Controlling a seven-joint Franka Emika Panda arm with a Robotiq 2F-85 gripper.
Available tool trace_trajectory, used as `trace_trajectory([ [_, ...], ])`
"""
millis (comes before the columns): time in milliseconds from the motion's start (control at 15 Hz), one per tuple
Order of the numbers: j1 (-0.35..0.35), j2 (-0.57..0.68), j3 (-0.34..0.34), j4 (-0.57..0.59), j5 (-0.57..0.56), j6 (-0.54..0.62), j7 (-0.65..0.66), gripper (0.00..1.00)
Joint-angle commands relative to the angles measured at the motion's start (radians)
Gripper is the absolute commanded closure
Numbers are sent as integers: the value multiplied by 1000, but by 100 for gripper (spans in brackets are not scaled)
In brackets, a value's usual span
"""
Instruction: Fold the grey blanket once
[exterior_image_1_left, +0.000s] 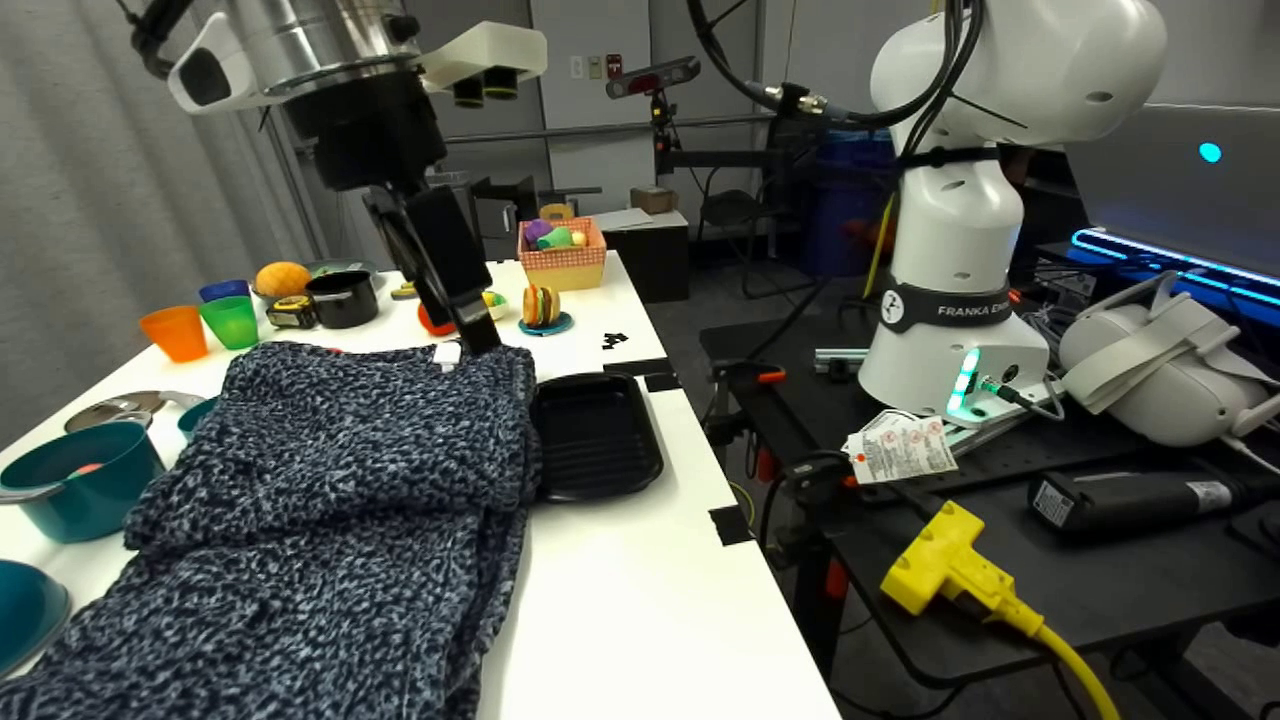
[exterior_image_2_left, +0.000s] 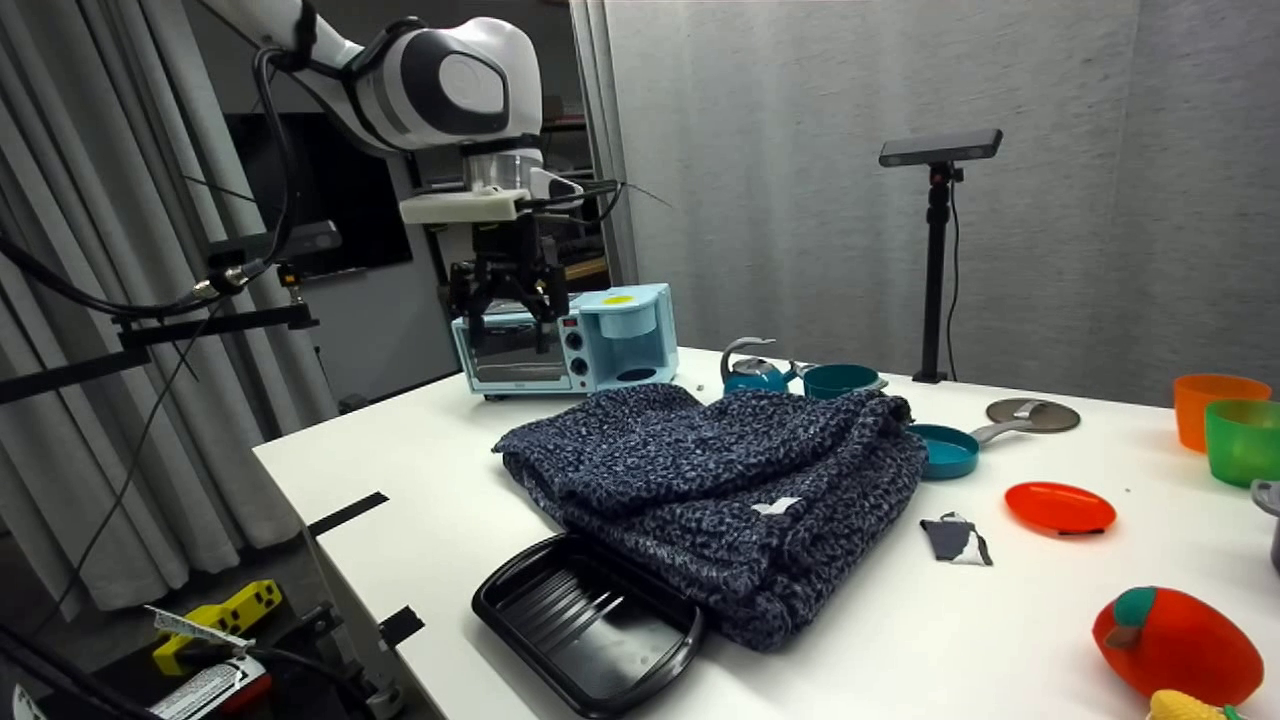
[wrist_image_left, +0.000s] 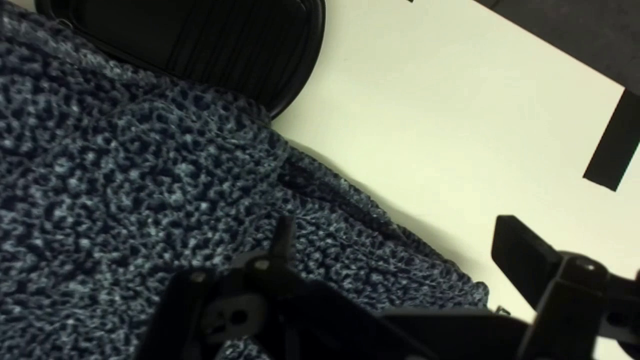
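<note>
Your gripper (exterior_image_2_left: 510, 335) has its fingers (wrist_image_left: 525, 257) apart, clear above the grey blanket (exterior_image_2_left: 700, 490); the black tray (exterior_image_2_left: 590, 622) lies farther from them.

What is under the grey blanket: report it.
The grey blanket rests on the white table; in the wrist view, its edge hides part of the black tray. Anything else underneath is covered and cannot be seen.

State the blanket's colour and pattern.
The blanket is dark grey-blue, speckled with paler flecks; it shows best in the wrist view.
</note>
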Motion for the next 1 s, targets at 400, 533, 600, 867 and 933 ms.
trace_trajectory([
  [400,74,116,95,66,-61,-4,-11,0],
  [533,72,120,93,71,-61,-5,-19,0],
  [600,70,120,92,73,-61,-6,-22,0],
  [867,84,191,92,118,-124,33,-23,0],
  [933,91,213,92,135,-155,55,-16,0],
])
